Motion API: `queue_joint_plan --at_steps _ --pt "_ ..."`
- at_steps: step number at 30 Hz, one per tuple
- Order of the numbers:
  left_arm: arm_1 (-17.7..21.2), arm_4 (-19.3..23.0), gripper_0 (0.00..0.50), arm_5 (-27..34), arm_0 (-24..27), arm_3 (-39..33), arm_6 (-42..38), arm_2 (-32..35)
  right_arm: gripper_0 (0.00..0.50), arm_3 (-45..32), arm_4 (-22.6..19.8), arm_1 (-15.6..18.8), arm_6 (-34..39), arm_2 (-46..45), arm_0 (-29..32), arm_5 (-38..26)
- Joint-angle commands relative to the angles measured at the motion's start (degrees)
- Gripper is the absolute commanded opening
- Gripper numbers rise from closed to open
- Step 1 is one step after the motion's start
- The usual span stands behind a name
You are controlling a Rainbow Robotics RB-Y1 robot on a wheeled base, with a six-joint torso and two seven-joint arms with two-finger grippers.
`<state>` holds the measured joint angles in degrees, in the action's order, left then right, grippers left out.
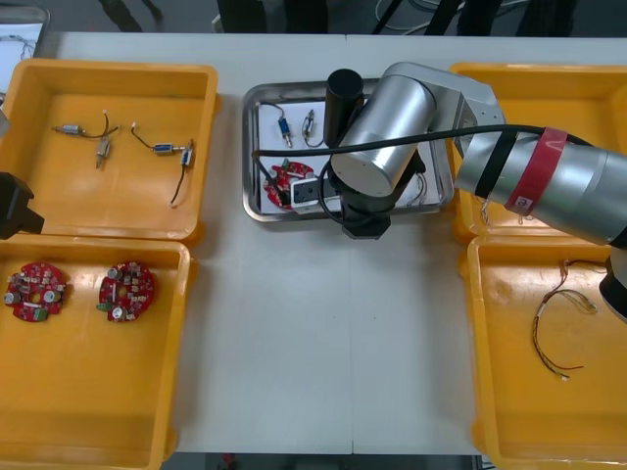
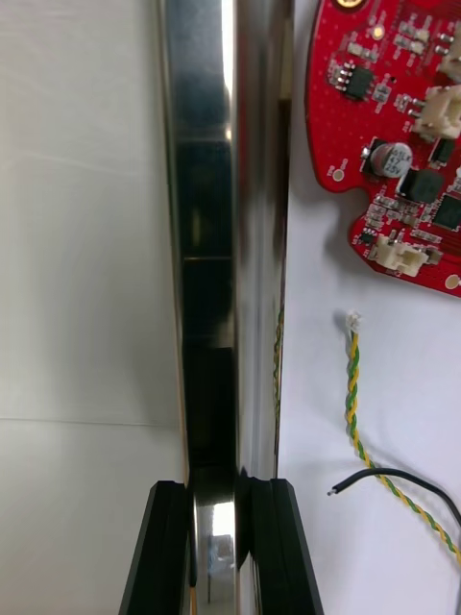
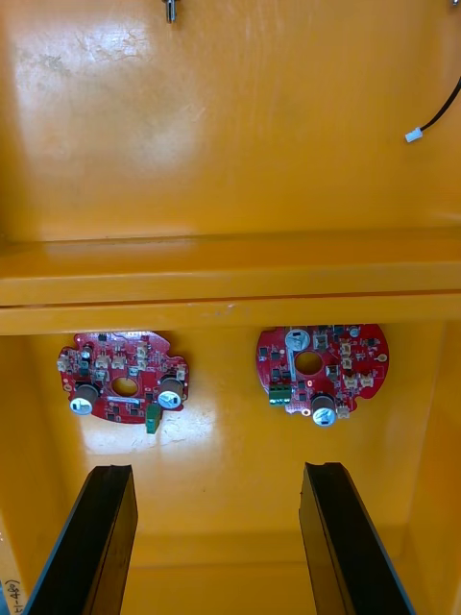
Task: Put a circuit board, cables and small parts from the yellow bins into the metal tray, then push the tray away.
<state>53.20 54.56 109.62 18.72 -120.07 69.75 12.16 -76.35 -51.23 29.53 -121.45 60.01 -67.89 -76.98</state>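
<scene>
Silver-cased and banded in red, the right arm [image 1: 529, 171] is reaching in from the right edge of the bench [image 1: 323, 343] toward its middle. At the bench's near-left corner, the near-left bin [image 1: 88, 392] is holding two round red circuit boards [image 1: 36, 291] side by side along its far wall. The left gripper [image 3: 216, 471] is hovering at the bench's left edge above the left bins, its fingers [image 3: 106, 538] standing wide apart and gripping nothing, with the two boards just beyond them. At the near-right corner, the near-right bin [image 1: 519, 411] is carrying a loose tangle of red and yellow cables [image 1: 556, 323]. Farther up the bench, the metal tray [image 1: 252, 147] is sitting between the two far bins, close to the far edge. The right gripper [image 2: 213, 495] is clamping its near rim, one finger outside the wall and one inside. Within the tray, a circuit board [image 2: 403, 144] is lying by the near-left corner. A twisted yellow cable [image 2: 354, 384] and a black cable [image 2: 403, 476] are resting near it on the white lining. Two small metal parts [image 1: 284, 125] are lying toward the tray's far-left corner. In the far-left bin [image 1: 118, 67], scattered small metal parts [image 1: 98, 142] with dark leads are lying apart from one another.
</scene>
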Motion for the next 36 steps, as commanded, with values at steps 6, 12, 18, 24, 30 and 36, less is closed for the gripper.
queue_joint_plan --at_steps 6,12,18,24,30,36 --pt "-0.55 -0.5 0.5 0.38 -1.32 -0.17 1.71 1.72 0.0 4.19 -0.97 -1.67 -3.36 -1.56 -4.27 2.8" --pt "-0.55 -0.5 0.5 0.38 -1.32 -0.17 1.71 1.72 0.0 6.21 -0.97 -2.99 -3.79 -1.56 -5.59 3.94" --pt "-0.55 -0.5 0.5 0.38 -1.32 -0.17 1.71 1.72 0.0 9.47 -1.41 -4.05 -4.5 -1.56 -7.17 5.35" --pt "-0.55 -0.5 0.5 0.38 -1.32 -0.17 1.71 1.72 0.0 13.42 -1.94 -5.89 -5.64 -1.56 -9.28 6.14" --pt "-0.55 -0.5 0.5 0.38 -1.32 -0.17 1.71 1.72 0.0 14.92 -2.38 -6.16 -6.34 -1.56 -10.16 7.1" --pt "-0.55 -0.5 0.5 0.38 -1.32 -0.17 1.71 1.72 0.0 15.35 -2.64 -6.16 -7.57 -1.56 -10.6 7.81"
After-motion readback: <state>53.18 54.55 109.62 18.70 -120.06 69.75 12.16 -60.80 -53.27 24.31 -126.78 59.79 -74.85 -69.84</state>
